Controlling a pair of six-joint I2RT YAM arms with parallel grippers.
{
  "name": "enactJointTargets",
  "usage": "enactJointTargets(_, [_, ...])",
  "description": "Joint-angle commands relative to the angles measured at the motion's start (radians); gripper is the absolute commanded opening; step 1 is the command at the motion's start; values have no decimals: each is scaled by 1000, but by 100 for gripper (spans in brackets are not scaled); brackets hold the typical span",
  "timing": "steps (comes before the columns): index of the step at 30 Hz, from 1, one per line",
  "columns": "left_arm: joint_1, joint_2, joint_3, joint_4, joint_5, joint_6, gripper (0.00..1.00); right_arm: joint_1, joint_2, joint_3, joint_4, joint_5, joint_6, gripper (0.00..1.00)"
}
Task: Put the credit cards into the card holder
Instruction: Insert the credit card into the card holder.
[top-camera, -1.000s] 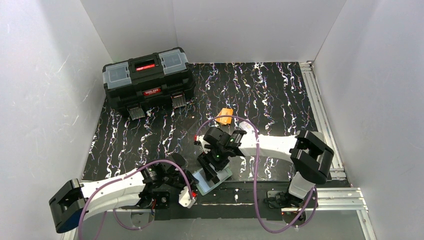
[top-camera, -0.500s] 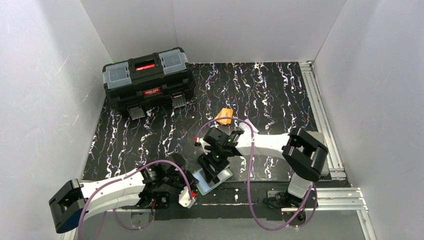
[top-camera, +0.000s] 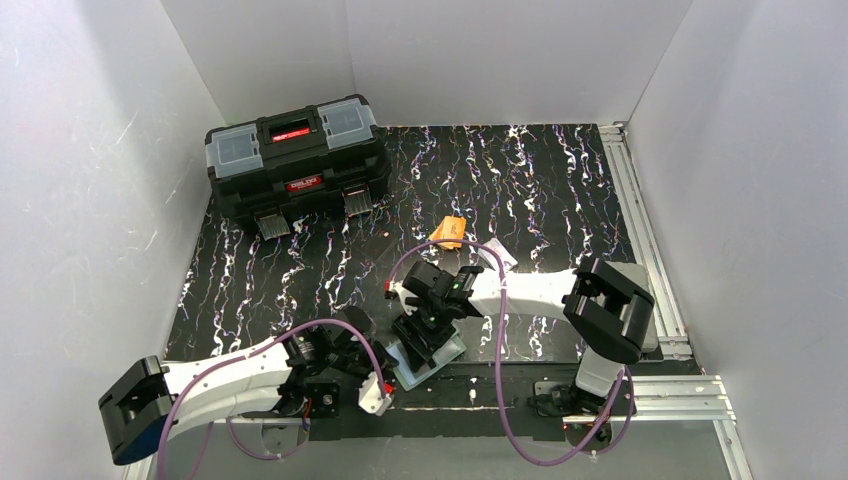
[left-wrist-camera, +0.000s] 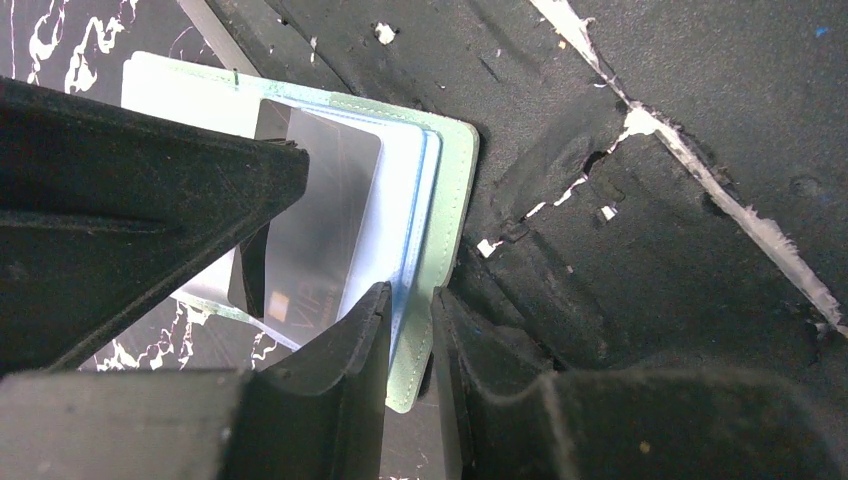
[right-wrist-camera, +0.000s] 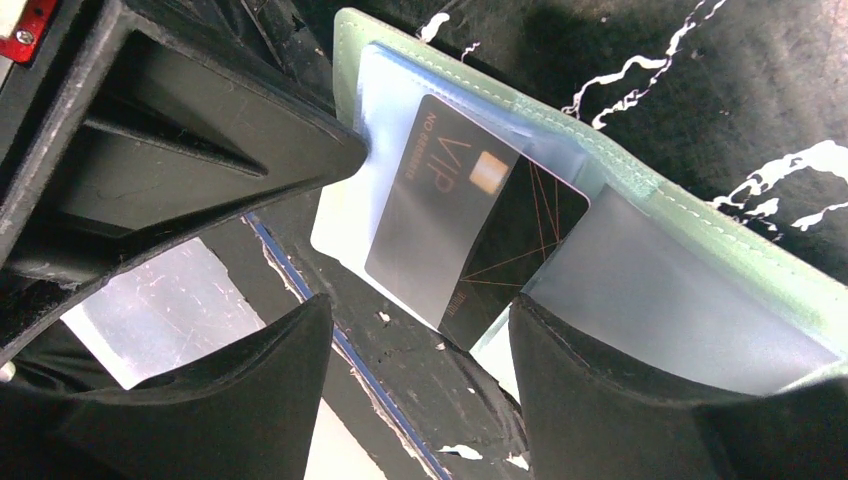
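Swung a little leftward since a second ago, at the wrist and elbow of the right arm (top-camera: 540, 288); no shift at the left arm (top-camera: 230, 375), the toolbox (top-camera: 295, 165) or the orange card (top-camera: 449, 232). Spread wide at the right gripper (right-wrist-camera: 415, 320), with a finger (right-wrist-camera: 600, 400) on either side of the grey card (right-wrist-camera: 440, 210) marked VIP; impossible to tell whether touching that card or only flanking it. Clenched at the left gripper (left-wrist-camera: 408, 300) on the mint-green rim of the card holder (left-wrist-camera: 455, 200), right between the fingertips. Lying open and flat directly beneath both grippers, partly over a scuffed black strip at the near edge. Tucked partway under a clear sleeve of the holder, at one end of the grey card, and blurred there by the plastic. Hidden partly from above by the right gripper, with much of the holder still in view. Well beyond the right gripper, near a white card: orange card. Far beyond and to the left of the left gripper, near the back wall: black toolbox, shut. Underneath, black table (top-camera: 560, 180) streaked with white; around, plain white walls (top-camera: 500, 50); to the right of the right gripper, aluminium rail (top-camera: 640, 230).
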Motion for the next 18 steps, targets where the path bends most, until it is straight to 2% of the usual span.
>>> enactJointTargets(1, [14, 12, -2, 95, -161, 18, 19, 13, 6, 27, 19, -25, -8, 71])
enactJointTargets(18, [14, -11, -19, 97, -161, 27, 17, 13, 64, 104, 21, -82, -56, 70])
